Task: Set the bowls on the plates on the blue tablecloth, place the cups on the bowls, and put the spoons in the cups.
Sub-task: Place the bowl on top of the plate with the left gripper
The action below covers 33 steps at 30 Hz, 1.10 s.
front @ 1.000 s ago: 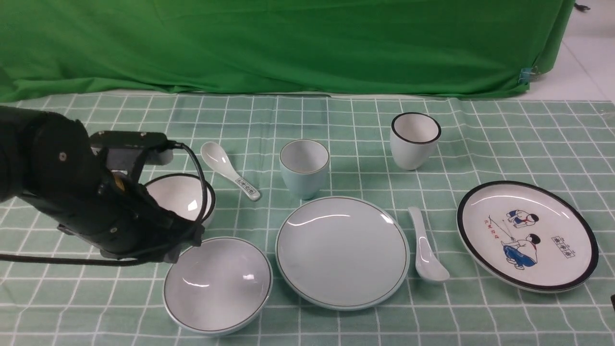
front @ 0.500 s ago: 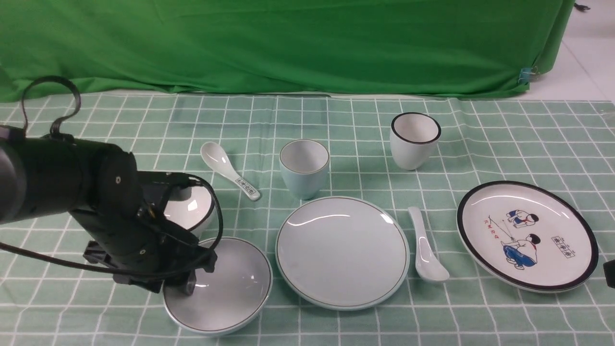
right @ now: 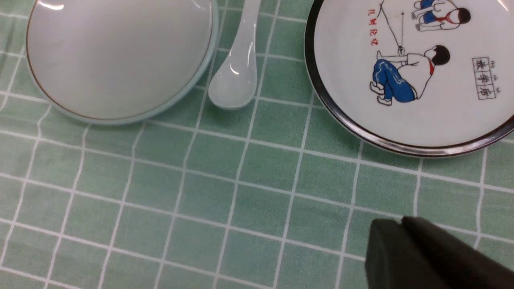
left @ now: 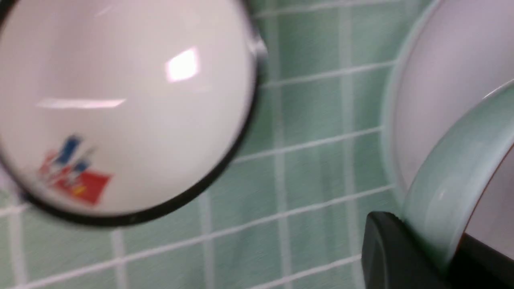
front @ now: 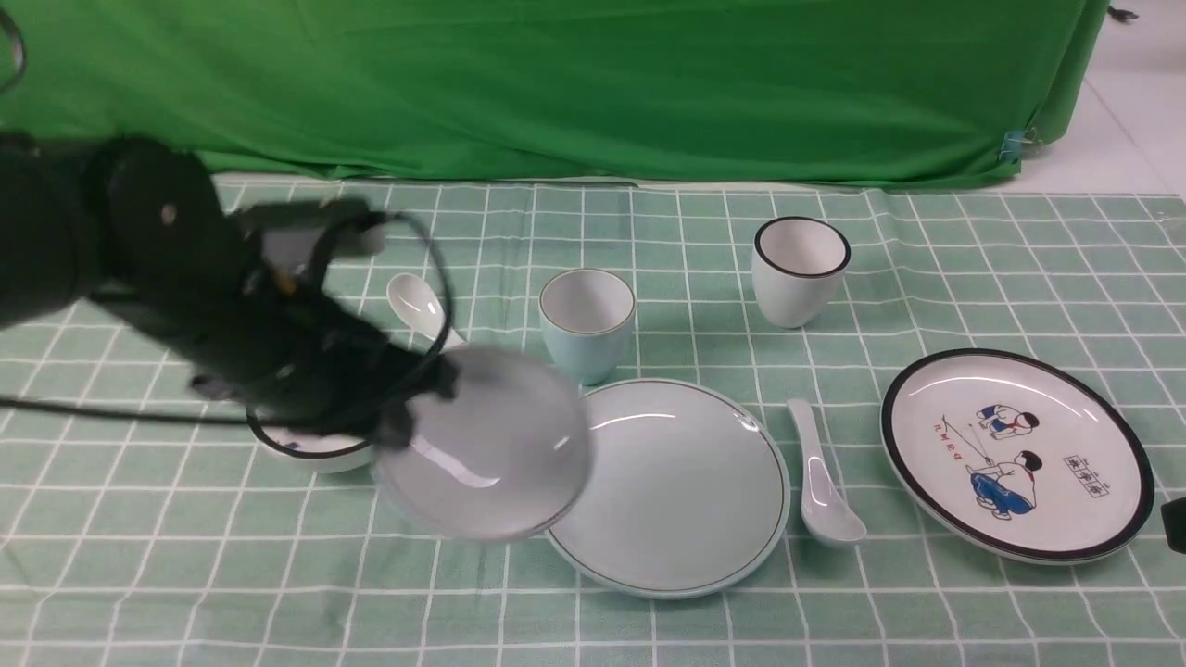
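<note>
My left gripper is shut on the rim of the pale blue-grey bowl, which hangs tilted and blurred above the blue tablecloth, overlapping the left edge of the pale blue plate. The left wrist view shows the bowl's rim pinched between the fingers. The black-rimmed white bowl sits under the left arm. Further back stand the pale blue cup and the white cup. One spoon lies behind the arm, another spoon between the plates. My right gripper is slightly open and empty, near the cartoon plate.
A plain green backdrop cloth hangs along the table's far edge. In the right wrist view the plain spoon lies between the pale blue plate and the cartoon plate, with bare cloth nearer the gripper.
The left gripper came down onto the pale blue-grey bowl's rim, shut on it, then lifted it and carried it right toward the pale blue plate. The right gripper's tip appeared at the right edge.
</note>
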Motion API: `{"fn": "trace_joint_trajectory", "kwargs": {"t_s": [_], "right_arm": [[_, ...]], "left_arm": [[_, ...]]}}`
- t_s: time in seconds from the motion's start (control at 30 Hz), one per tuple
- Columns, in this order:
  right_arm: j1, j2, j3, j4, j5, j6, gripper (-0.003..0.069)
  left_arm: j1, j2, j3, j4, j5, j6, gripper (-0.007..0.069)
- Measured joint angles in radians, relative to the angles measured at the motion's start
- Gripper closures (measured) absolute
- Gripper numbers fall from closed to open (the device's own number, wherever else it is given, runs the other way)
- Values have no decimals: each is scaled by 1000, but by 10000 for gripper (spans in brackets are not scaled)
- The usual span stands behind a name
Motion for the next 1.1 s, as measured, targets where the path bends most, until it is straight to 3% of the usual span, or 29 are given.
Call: {"fn": "trace_joint_trajectory", "kwargs": {"t_s": [0.27,0.8,0.97,1.1], "right_arm": [[0,0,0,2,0,0,589],[0,0,0,2,-2,-1,572],[0,0,0,2,-5,-3,571],[0,0,0,2,-7,-3,568]], "left_arm": [[-137,254,-222,-64,-24,13,601],[-140,430,-275,-108,-55,12,587],[-140,430,-276,-116,-55,12,477],[-140,407,-290,-114,-38,5,302]]}}
